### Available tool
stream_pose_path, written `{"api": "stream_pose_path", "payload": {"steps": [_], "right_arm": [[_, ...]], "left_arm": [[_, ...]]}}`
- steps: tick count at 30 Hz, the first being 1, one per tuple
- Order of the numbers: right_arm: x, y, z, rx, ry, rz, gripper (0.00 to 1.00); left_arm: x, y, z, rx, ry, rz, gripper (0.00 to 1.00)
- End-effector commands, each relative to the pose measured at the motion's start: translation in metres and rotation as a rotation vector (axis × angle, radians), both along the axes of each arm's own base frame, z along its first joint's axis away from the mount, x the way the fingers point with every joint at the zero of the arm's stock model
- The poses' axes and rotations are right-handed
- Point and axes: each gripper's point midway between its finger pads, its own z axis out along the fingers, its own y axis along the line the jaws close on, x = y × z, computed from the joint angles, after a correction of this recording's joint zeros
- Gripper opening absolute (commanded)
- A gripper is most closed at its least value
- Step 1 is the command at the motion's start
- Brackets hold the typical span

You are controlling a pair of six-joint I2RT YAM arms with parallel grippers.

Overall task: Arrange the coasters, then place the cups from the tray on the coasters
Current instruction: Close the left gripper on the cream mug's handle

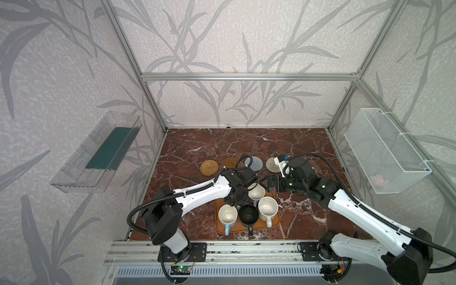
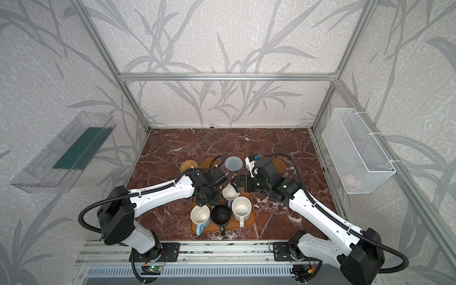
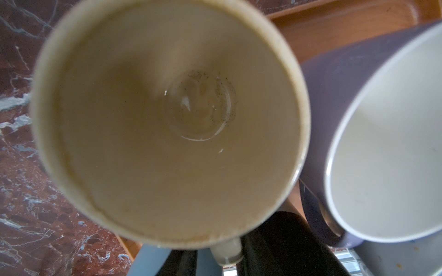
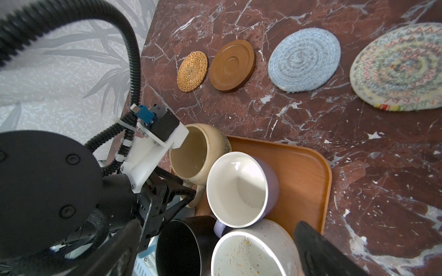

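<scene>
My left gripper [image 4: 185, 194] is closing on the handle of the beige cup [image 4: 191, 153], which tilts at the tray's [image 4: 299, 172] back left corner and fills the left wrist view [image 3: 167, 119]. Beside it on the tray stand the lavender cup [image 4: 239, 188], the white cup [image 1: 267, 208], the black cup [image 1: 248, 216] and the light blue cup [image 1: 227, 214]. My right gripper [image 1: 268, 183] hangs open over the tray's back right. The coasters lie in a row behind: tan rattan [image 1: 209, 167], brown [image 1: 230, 162], blue-grey [image 1: 255, 162], cream [image 4: 401, 69], and a second brown [image 2: 280, 164].
A clear plastic bin [image 1: 98, 153] hangs on the left wall and a white wire basket [image 1: 385, 150] on the right wall. Aluminium posts frame the marble table [image 1: 246, 143]. The right arm's cable arcs above the cream coaster.
</scene>
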Motion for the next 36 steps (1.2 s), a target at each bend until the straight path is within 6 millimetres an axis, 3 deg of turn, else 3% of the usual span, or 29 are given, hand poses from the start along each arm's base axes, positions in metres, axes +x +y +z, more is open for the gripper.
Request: {"api": "stream_pose_path", "payload": {"steps": [1,13,17,21,27,30,36], "right_arm": [[-0.001,-0.003,0.007,0.019,-0.033,-0.022,1.0],[-0.004,-0.007,0.006,0.018,-0.033,-0.031,0.99],[-0.004,-0.008,0.008,0.021,-0.039,-0.034,1.0],[-0.001,-0.015,0.014,-0.008,-0.074,-0.049,1.0],[0.0,-0.014,0.026,-0.023,-0.096,-0.029,0.99],[-0.001,-0.011,0.029,-0.019,-0.087,-0.01,1.0],[0.0,-0.012,0.034,-0.012,-0.093,-0.024,1.0]], "left_arm": [[0.004,0.002,-0.004,0.022,-0.014,0.005,0.33],[0.005,0.0,-0.008,0.02,-0.004,0.004,0.26],[0.01,0.001,0.002,0.016,-0.041,0.008,0.23],[0.016,0.001,0.012,0.007,-0.082,0.016,0.13],[0.019,0.003,0.018,-0.015,-0.12,0.048,0.13],[0.021,0.002,0.024,-0.033,-0.144,0.056,0.06],[0.025,0.001,0.034,-0.067,-0.179,0.072,0.02]]}}
